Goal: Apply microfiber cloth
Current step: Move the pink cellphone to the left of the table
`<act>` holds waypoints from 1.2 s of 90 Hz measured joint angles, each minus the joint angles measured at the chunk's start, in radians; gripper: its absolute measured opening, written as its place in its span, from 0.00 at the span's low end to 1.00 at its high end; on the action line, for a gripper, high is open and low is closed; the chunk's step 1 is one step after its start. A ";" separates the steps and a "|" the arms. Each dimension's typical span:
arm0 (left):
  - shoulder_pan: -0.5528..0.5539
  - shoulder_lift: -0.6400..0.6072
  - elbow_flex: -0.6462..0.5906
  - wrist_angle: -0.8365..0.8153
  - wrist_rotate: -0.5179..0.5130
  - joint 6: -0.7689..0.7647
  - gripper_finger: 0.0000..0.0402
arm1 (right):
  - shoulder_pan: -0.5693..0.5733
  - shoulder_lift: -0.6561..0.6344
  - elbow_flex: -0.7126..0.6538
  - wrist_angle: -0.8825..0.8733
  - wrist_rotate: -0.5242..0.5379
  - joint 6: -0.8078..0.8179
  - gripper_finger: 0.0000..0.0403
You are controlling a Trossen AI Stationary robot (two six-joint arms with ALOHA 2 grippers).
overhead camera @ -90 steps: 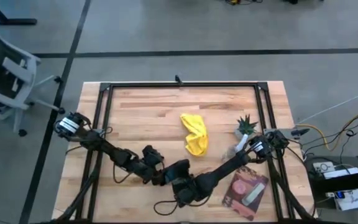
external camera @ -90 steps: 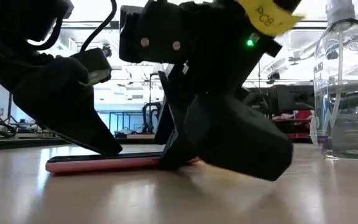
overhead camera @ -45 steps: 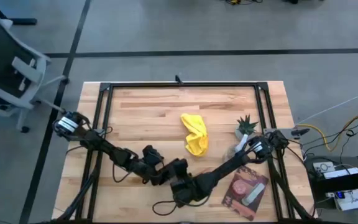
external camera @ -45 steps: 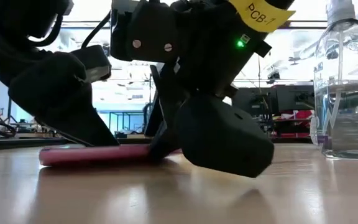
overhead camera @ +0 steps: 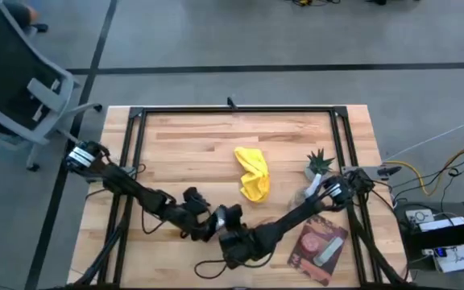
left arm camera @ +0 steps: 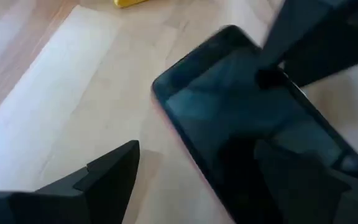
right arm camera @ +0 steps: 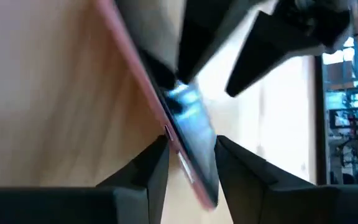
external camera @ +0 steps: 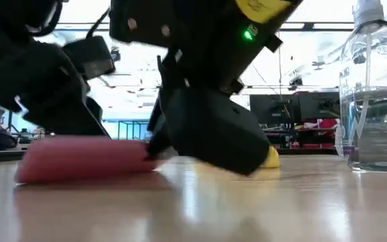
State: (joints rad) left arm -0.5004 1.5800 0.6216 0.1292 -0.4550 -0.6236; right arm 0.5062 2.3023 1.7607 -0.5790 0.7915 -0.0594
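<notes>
The yellow microfiber cloth (overhead camera: pixel 254 173) lies crumpled on the wooden table's middle, untouched; a corner of it (external camera: pixel 272 158) shows behind the arms. Both grippers meet near the table's front centre over a phone (left arm camera: pixel 241 124) with a pink case and a dark screen (external camera: pixel 79 156). My right gripper (right arm camera: pixel 191 140) is shut on the phone. My left gripper (left arm camera: pixel 197 149) stands wide open over the phone's end, one finger on bare table and the other above the screen. My right gripper pinches the phone across its thickness, one finger on the dark screen (left arm camera: pixel 269 78), the other on the pink back (right arm camera: pixel 166 134). The phone stands tilted on edge in the hold. My left gripper: I cannot tell whether its finger touches the screen.
A clear spray bottle (external camera: pixel 375 94) stands at the right, with a small green plant (overhead camera: pixel 319 161) beyond it. A pink-and-dark packet (overhead camera: pixel 319 246) lies at the near right. Black frame rails (overhead camera: pixel 135 161) run along the table's sides.
Both grippers have gone slightly to the left, taking the phone along. The phone has slid left and now stands more tilted than before. The cloth has come into the low view from behind the right arm.
</notes>
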 joint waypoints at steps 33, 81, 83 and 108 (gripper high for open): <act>0.030 -0.005 -0.015 -0.176 -0.051 -0.080 0.77 | 0.000 -0.066 0.000 -0.119 -0.090 0.207 0.38; -0.077 0.051 -0.078 -0.041 -0.038 -0.226 0.77 | -0.144 0.033 -0.010 0.027 -0.676 0.672 0.31; -0.078 0.051 -0.078 -0.041 -0.036 -0.226 0.77 | -0.147 0.035 -0.010 0.038 -0.676 0.675 0.31; -0.080 0.051 -0.084 -0.054 -0.022 -0.228 0.77 | -0.150 0.038 0.021 0.110 -0.657 0.624 0.31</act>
State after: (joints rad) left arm -0.5802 1.6314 0.5377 0.0748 -0.4774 -0.8513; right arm 0.3559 2.3399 1.7819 -0.4693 0.1347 0.5647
